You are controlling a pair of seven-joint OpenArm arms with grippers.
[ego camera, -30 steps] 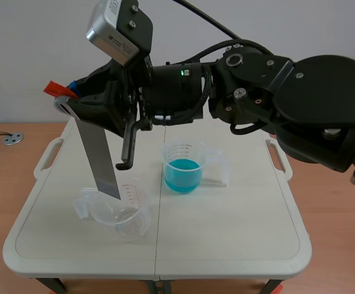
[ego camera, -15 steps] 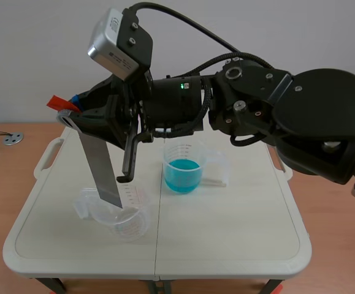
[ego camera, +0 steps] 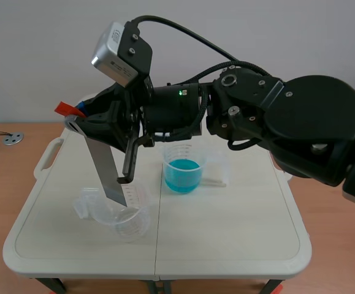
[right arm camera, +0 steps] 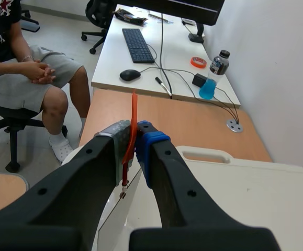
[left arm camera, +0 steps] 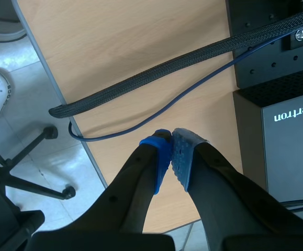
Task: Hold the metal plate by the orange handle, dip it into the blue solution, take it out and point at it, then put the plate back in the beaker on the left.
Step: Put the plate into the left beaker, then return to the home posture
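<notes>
Hanging tilted from the right arm's fingers (right arm camera: 146,146), which are clenched on the orange handle (right arm camera: 134,112), the metal plate (ego camera: 105,168) has its lower end in the mouth of the empty beaker (ego camera: 119,211) on the left of the bench (ego camera: 226,226). I cannot tell whether it touches the wall.

The beaker looks light and the plate long. If the slanted end catches the rim on the way down, or the plate is let go while it leans this far, the beaker could tip or slide. A straighter plate would lower that risk.

The beaker of blue solution (ego camera: 183,168) stands near the middle, under the bulky right arm, and a low sweep of that arm could knock it and spill it.

The left arm's fingers (left arm camera: 166,151) are pressed together on nothing, above a wooden desk with a black cable (left arm camera: 156,73), away from the work.
</notes>
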